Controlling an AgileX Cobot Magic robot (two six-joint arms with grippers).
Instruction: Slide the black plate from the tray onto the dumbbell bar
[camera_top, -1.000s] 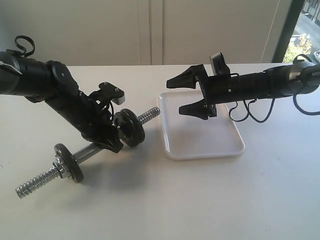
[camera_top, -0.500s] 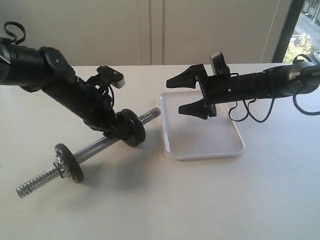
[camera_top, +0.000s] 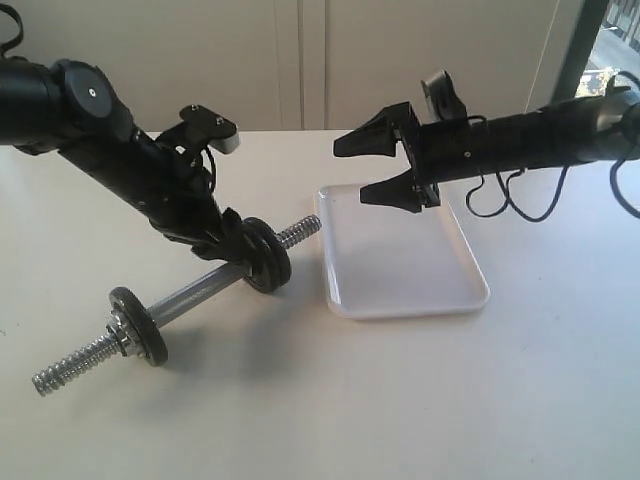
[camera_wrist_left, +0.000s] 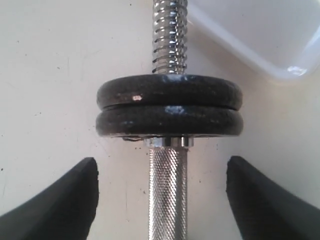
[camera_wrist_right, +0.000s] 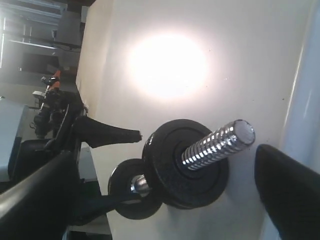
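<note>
Within the last second the left tool (camera_wrist_left: 162, 162) has let go: its jaws, which were closed about the bar (camera_top: 195, 298), now stand wide apart and empty, and the arm has drawn back and upward along its own slant, so the knurled shaft lies between its tips without touching them. The plate (camera_wrist_left: 169, 92) stays where it was left, threaded onto the bar just ahead of that tool, pressed flat against a like disc (camera_wrist_left: 169, 122) with a nut on the tool's side. The tray (camera_top: 410, 312), below the right tool (camera_top: 352, 172), holds nothing. I judge the sliding done, with only the retreat left. The left forearm slopes down from its shoulder side to the bar, tips low over the worktop (camera_top: 450, 400). The right arm has risen a little and reaches level over the tray's far part, jaws apart, gripping nothing, pointing toward the bar's threaded end.
</note>
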